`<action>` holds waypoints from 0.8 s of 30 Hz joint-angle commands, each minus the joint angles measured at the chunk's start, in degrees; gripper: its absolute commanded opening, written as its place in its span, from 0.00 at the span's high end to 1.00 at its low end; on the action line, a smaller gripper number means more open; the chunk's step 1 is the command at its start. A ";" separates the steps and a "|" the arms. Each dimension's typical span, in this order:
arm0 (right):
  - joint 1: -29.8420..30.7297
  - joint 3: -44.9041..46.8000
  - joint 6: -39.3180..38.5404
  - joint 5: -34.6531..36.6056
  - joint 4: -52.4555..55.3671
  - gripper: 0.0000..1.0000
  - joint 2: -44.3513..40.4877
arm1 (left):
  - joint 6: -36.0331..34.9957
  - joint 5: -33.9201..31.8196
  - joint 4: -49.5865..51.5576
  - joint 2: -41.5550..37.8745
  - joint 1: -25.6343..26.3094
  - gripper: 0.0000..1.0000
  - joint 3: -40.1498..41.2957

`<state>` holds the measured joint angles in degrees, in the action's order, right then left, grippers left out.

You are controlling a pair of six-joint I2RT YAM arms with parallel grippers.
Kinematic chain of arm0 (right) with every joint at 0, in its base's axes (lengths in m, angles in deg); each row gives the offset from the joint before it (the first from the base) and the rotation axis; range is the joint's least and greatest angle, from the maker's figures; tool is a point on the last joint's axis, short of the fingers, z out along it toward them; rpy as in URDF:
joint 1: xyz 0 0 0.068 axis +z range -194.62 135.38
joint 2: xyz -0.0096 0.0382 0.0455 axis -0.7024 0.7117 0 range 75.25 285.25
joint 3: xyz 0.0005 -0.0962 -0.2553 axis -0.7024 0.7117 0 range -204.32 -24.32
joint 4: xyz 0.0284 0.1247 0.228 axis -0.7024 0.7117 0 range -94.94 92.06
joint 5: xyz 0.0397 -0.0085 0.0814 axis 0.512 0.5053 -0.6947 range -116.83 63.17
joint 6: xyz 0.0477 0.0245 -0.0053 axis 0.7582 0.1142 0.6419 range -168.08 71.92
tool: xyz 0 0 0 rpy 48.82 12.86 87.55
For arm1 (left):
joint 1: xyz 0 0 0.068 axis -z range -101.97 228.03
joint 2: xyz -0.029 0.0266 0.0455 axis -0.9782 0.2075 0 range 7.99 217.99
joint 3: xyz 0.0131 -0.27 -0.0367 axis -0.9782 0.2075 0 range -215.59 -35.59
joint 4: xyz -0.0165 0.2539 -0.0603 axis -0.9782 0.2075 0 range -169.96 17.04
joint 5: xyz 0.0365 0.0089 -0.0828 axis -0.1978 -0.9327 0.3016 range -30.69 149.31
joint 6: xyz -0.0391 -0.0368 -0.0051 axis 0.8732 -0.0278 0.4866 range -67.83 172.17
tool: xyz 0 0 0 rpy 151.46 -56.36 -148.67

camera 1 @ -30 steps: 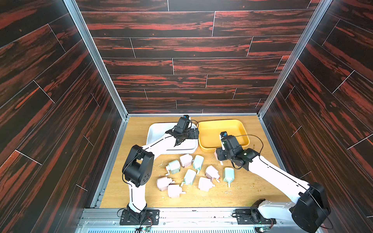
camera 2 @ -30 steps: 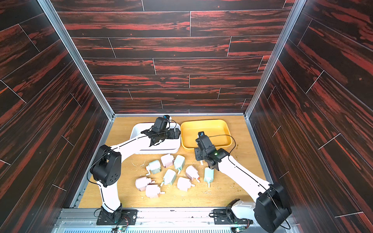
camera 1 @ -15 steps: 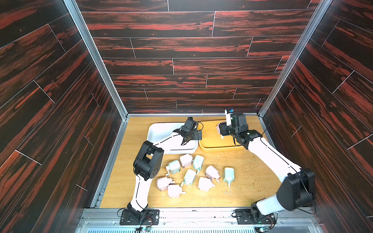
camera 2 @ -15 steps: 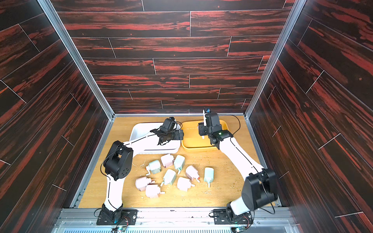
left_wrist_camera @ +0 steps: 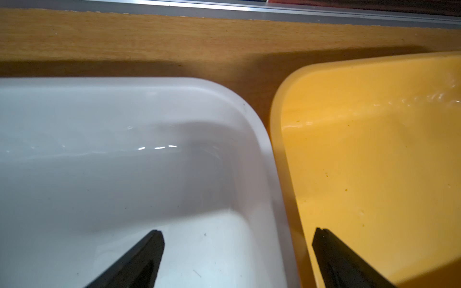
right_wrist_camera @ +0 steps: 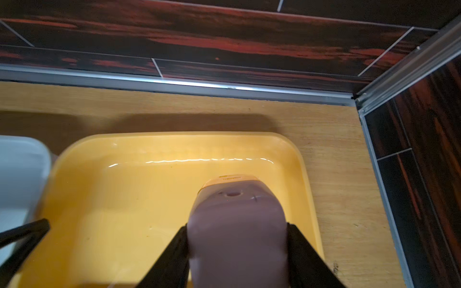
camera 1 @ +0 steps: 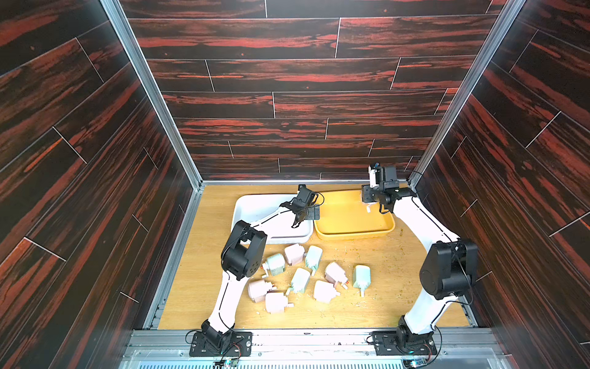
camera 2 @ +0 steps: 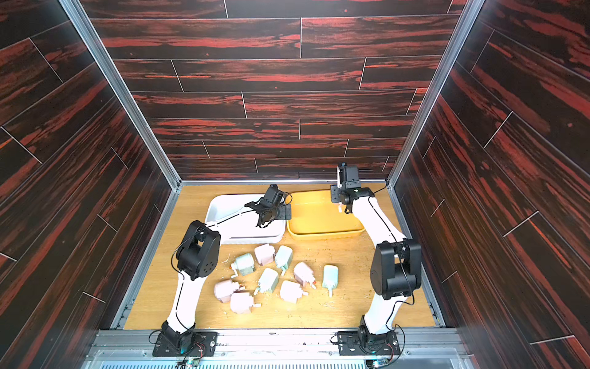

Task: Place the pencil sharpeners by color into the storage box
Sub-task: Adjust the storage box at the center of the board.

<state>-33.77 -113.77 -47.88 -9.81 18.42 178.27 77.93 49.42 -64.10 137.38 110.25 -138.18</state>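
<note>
Pink sharpener (right_wrist_camera: 237,232) between right jaws

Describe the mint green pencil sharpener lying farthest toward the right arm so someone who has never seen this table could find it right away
Start at the yellow plastic tray at the back of the wooden table, then drop toward the front to the loose cluster of small plastic blocks. The mint green pencil sharpener lies at the cluster's edge nearest the right arm's base, its white crank stub pointing to the front. Unlike its neighbours, it lies apart, touching none.

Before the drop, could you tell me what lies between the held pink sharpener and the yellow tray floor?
Nothing: the pink plastic sharpener hangs over bare floor of the yellow plastic tray, seen in the right wrist view.
</note>
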 commanded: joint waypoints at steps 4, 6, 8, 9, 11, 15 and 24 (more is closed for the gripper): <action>-1.61 -5.16 -3.25 6.64 2.31 1.00 6.23 | -0.36 -4.62 3.39 2.34 0.29 0.00 -3.56; -1.71 -7.02 -3.47 8.21 3.61 1.00 8.27 | -0.75 -5.61 4.05 2.55 0.29 0.00 -3.91; -1.73 -8.38 -3.65 8.53 4.56 1.00 9.78 | -1.26 -6.19 4.62 2.25 0.29 0.00 -3.60; -1.76 -9.01 -3.65 8.32 4.90 1.00 10.36 | -1.49 -6.21 4.56 1.75 0.29 0.00 -2.98; -1.71 -10.06 -3.16 8.06 5.76 1.00 11.35 | -2.23 -6.19 3.61 0.53 0.29 0.00 -1.27; -1.74 -12.35 -2.17 8.29 7.29 1.00 13.60 | -3.93 -7.00 3.54 -1.05 0.29 0.00 0.37; -1.65 -18.00 -0.24 4.31 12.45 1.00 18.29 | -8.08 -8.52 3.48 -3.56 0.12 0.00 2.87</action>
<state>-35.56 -129.96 -49.82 -3.30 28.47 195.78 72.55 42.58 -63.18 137.44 110.82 -136.51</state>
